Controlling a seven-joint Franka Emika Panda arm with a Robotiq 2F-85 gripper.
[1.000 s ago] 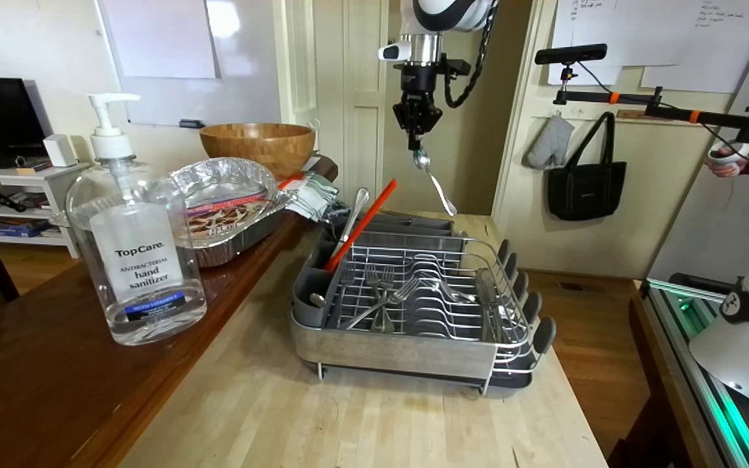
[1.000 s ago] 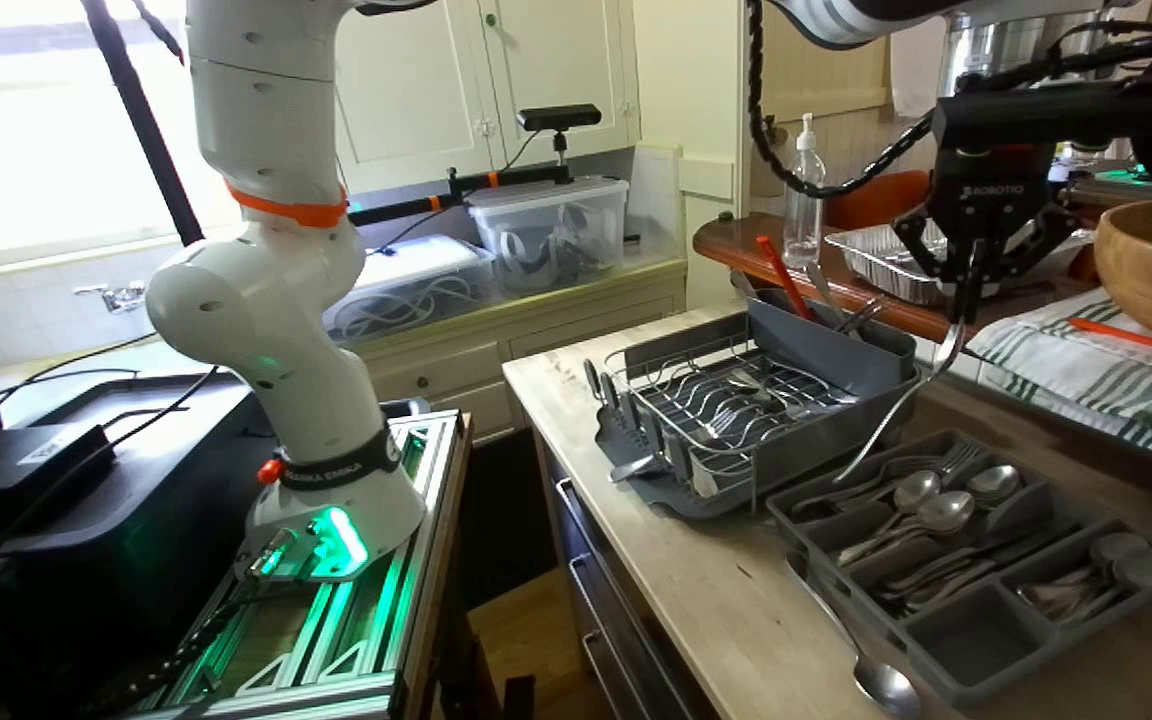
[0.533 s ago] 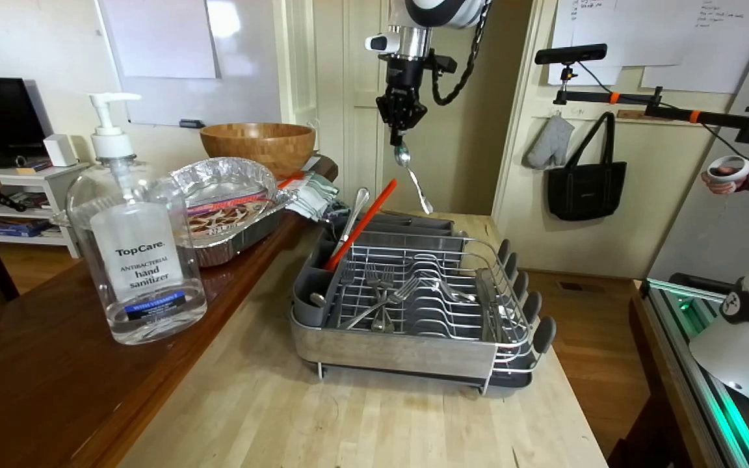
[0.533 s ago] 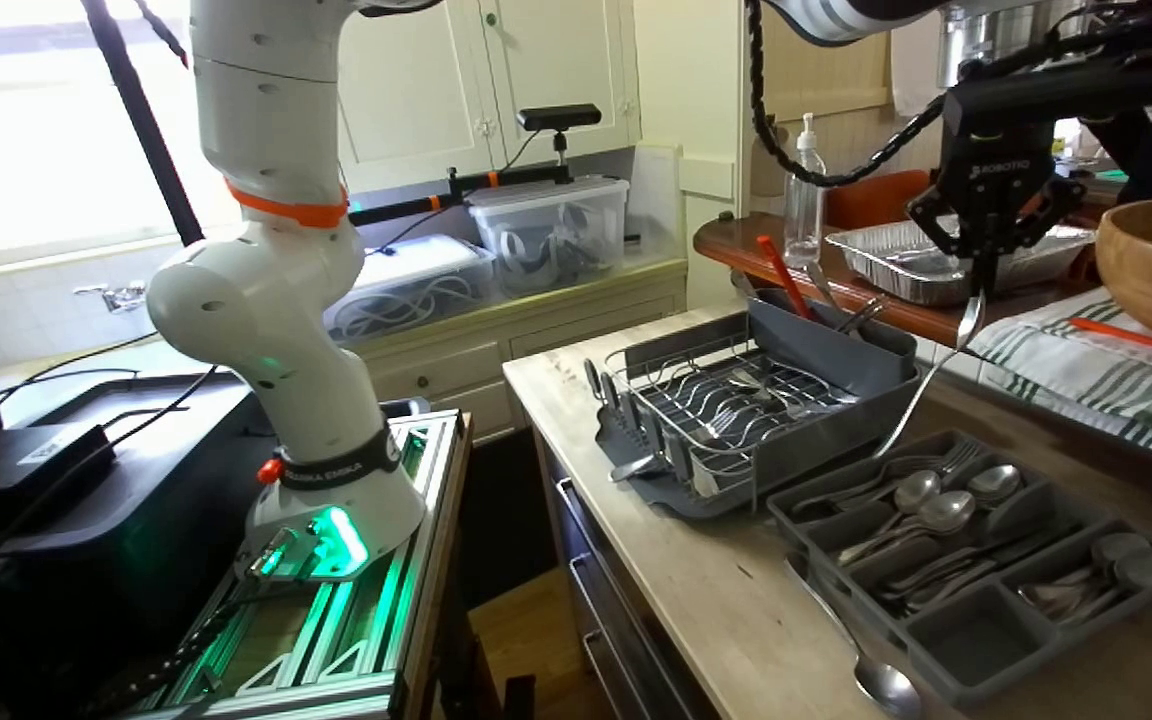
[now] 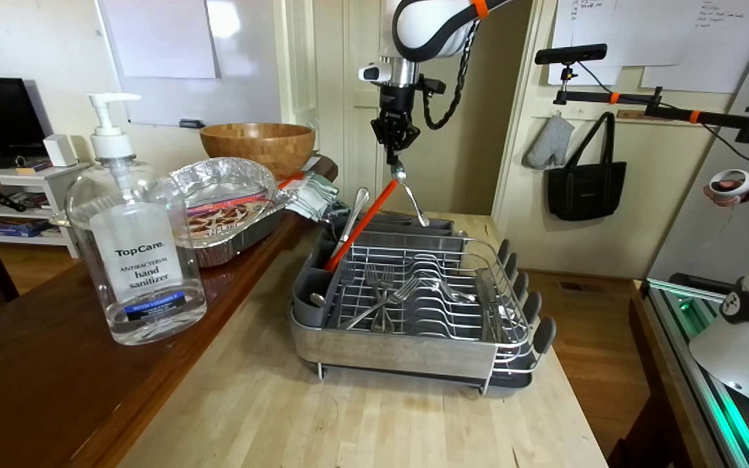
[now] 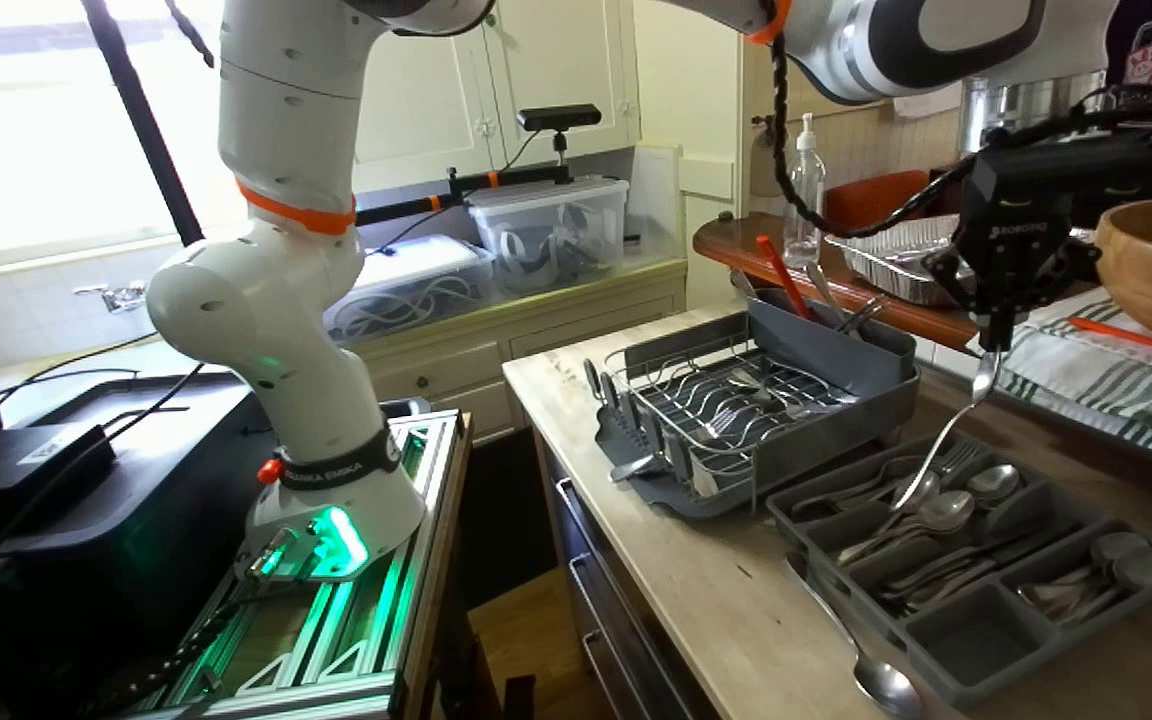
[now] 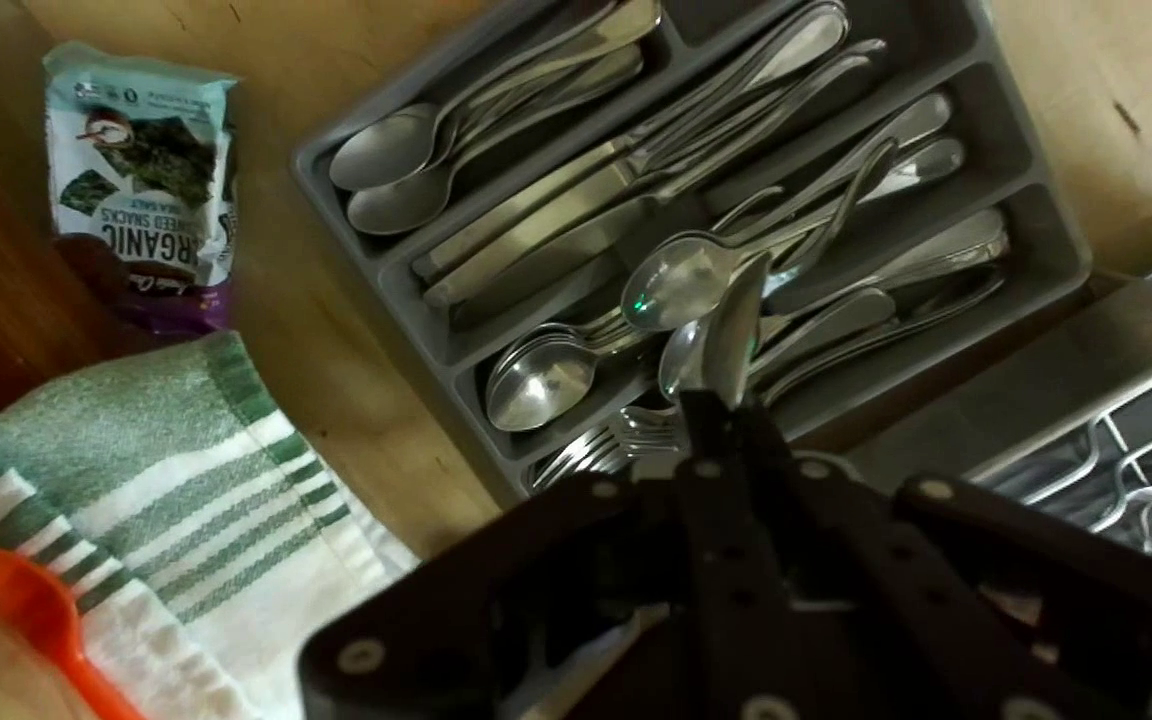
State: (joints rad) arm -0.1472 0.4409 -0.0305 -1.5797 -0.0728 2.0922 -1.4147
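Observation:
My gripper (image 6: 994, 345) is shut on a silver spoon (image 6: 951, 425), gripping it at or near the bowl. The handle slants down and away from the fingertips, above the grey cutlery tray (image 6: 979, 640). In an exterior view the gripper (image 5: 393, 161) hangs behind the dish rack, the spoon (image 5: 413, 203) below it. Seen from the wrist, the spoon's bowl (image 7: 733, 330) sticks out past the gripper's tips (image 7: 731, 410), hiding part of the tray (image 7: 416, 350). Spoons, knives and forks fill most of its compartments; a front one in the exterior view is bare.
A wire dish rack (image 5: 400, 354) holding forks and knives stands beside the tray, with a red utensil (image 5: 361, 224) jutting up. A loose spoon (image 6: 884, 685) lies by the tray's near side. Around are a striped towel (image 7: 216, 500), snack packet (image 7: 146, 170) and wooden bowl (image 5: 257, 146).
With the spoon still gripped, my gripper has shifted sideways and then come lower, bringing the spoon's handle over the cutlery tray. The rack and tray have stayed put.

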